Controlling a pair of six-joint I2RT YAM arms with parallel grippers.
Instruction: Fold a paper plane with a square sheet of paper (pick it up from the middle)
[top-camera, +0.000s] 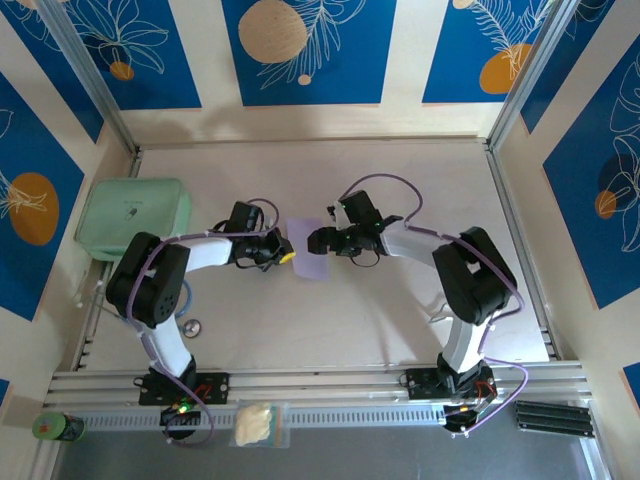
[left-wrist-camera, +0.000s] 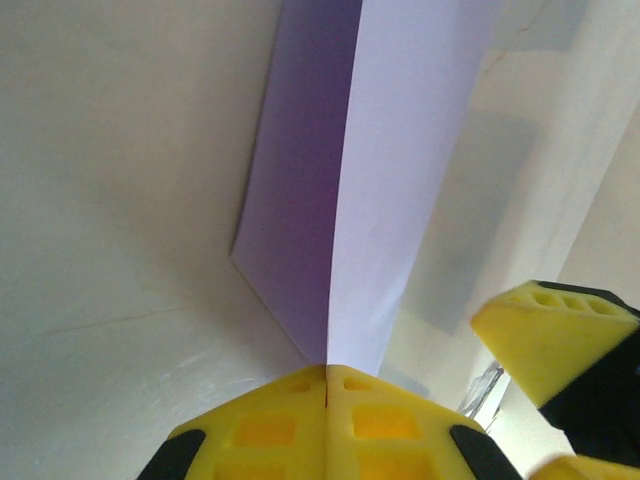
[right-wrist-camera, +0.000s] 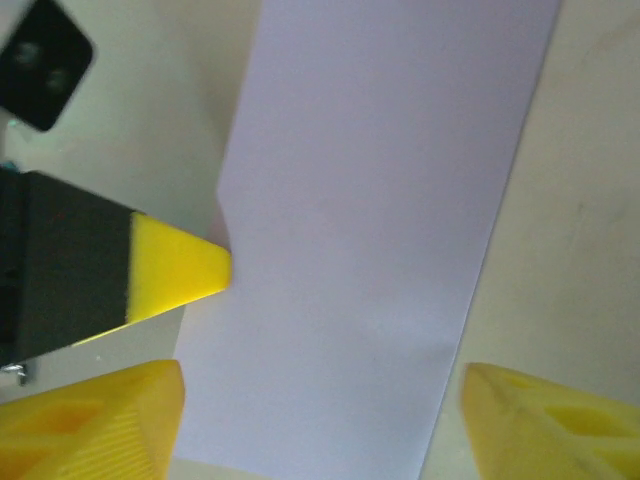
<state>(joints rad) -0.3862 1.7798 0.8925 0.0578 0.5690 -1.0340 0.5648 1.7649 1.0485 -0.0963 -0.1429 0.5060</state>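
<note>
The square sheet of paper (top-camera: 309, 250), pale lilac, lies mid-table between my two grippers as a narrow rectangle. In the left wrist view the paper (left-wrist-camera: 390, 180) is folded along a centre crease, and my left gripper (left-wrist-camera: 327, 372) is shut on its near edge at that crease. From above, the left gripper (top-camera: 286, 254) sits at the sheet's left side. My right gripper (top-camera: 318, 240) is at the sheet's right side. It stands open, the right gripper (right-wrist-camera: 320, 420) straddling the flat paper (right-wrist-camera: 370, 250) with a yellow finger (right-wrist-camera: 100, 420) on each side. A paper plane is out of view.
A mint-green rounded box (top-camera: 133, 218) rests at the table's left edge. A small round metal piece (top-camera: 192, 326) lies near the left arm's base. On the front rail are a green can (top-camera: 58, 427), a pale bag (top-camera: 256, 424) and a black block (top-camera: 552, 417).
</note>
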